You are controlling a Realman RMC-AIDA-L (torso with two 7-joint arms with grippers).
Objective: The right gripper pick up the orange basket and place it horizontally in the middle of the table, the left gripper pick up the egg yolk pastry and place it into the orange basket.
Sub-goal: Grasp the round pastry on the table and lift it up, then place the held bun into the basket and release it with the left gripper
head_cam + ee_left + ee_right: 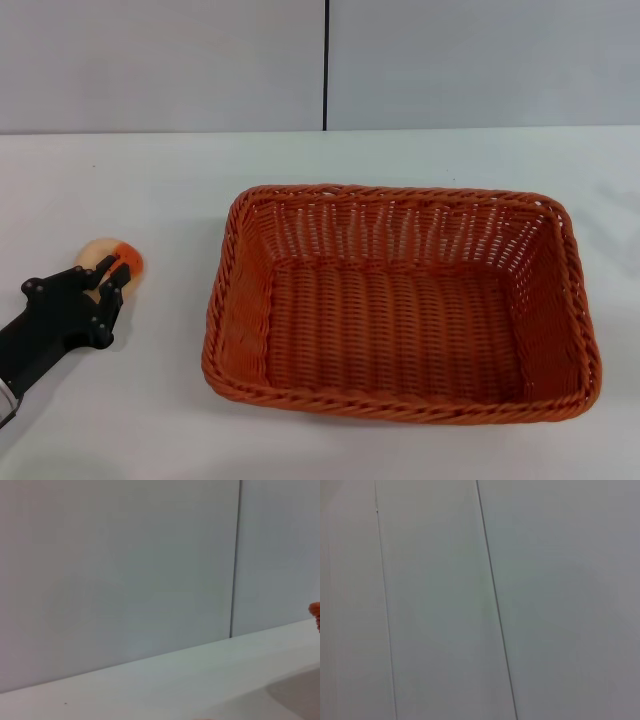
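Note:
The orange basket [400,300] lies flat and horizontal on the white table [150,180], in the middle and a little to the right, with nothing inside it. The egg yolk pastry [105,252] rests on the table at the left, well clear of the basket. My left gripper [110,272] comes in from the lower left and its tip overlaps the near side of the pastry. A sliver of the orange basket [315,613] shows in the left wrist view. The right gripper is out of view; the right wrist view holds only grey wall.
A grey panelled wall [320,60] with a dark vertical seam runs behind the table's far edge. Bare tabletop lies between the pastry and the basket's left rim, and along the front.

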